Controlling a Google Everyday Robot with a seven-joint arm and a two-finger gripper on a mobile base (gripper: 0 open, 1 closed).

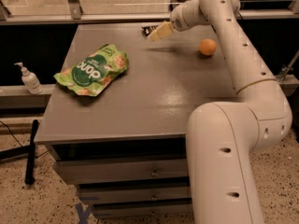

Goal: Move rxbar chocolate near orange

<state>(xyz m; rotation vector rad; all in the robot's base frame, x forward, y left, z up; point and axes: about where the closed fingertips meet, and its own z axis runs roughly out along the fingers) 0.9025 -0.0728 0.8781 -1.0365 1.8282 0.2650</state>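
Observation:
The rxbar chocolate [148, 29] is a small black bar lying flat at the far edge of the grey table [154, 92]. Only its left end shows, the rest is behind my gripper. My gripper [159, 32] with pale fingers hangs just over and in front of the bar, reaching in from the right. The orange [208, 47] sits on the table to the right of the gripper, about a hand's width from the bar.
A large green chip bag [93, 70] lies on the table's left side. A soap dispenser [30, 78] stands on a ledge left of the table. My arm [238, 55] crosses the table's right side. Drawers are below the tabletop.

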